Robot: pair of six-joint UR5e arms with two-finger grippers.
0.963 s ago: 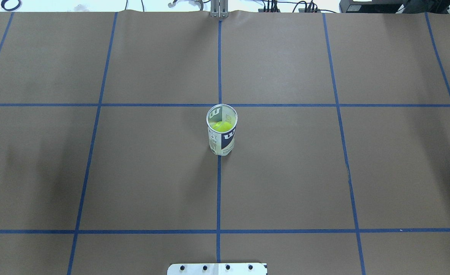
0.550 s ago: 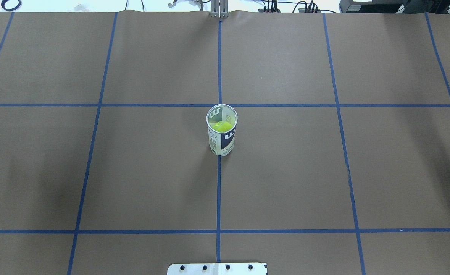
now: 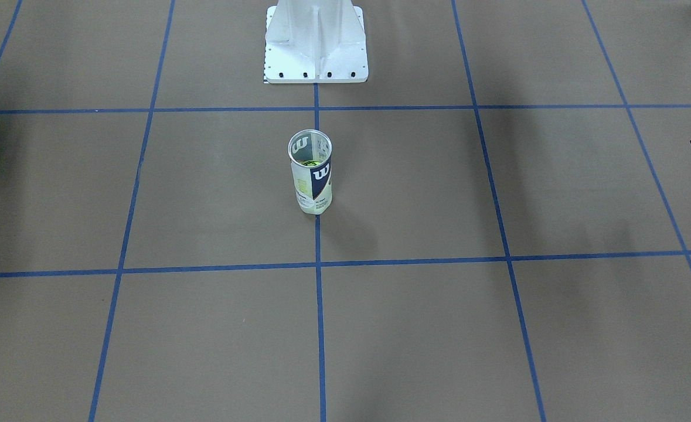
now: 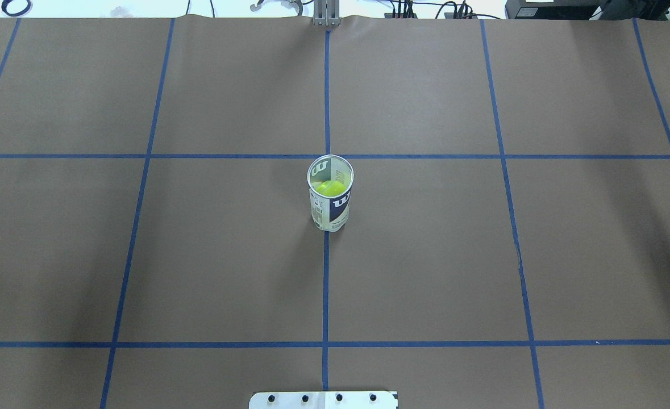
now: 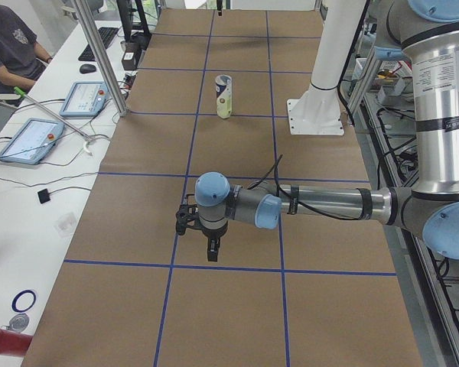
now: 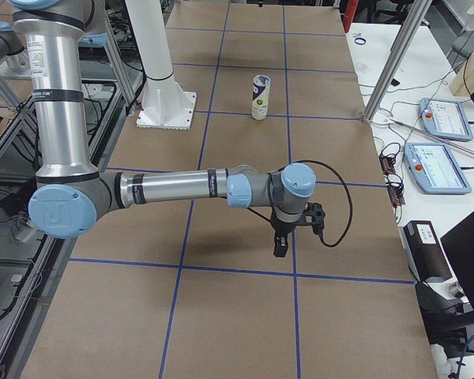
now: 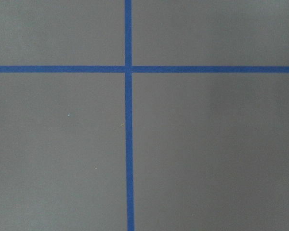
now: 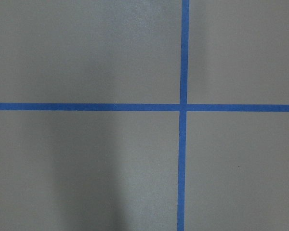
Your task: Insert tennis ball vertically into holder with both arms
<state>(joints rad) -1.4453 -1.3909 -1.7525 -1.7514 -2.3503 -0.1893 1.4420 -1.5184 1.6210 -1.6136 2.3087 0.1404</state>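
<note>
Holder [image 4: 330,200] upright at mid-bench [image 4: 425,255] on the tape line [image 4: 325,284], mouth up for a straight drop, ball [image 4: 331,188] low inside. Left fingers [image 5: 212,251] and right fingers [image 6: 280,246] parked well apart from it, job likely finished; cannot tell whether spread or together.

Robotics lab: blue-taped table [image 4: 425,255], teach pendants [image 5: 29,140] alongside.

A: What does your wrist camera see?
B: Below me, brown table cover [image 8: 62,48] with 2 blue tape lines: level line [image 8: 77,106] mid-frame, upright line [image 8: 182,183] right of centre.
A: Anything else?
B: A dim shadow [image 8: 82,178], lower left.
</note>
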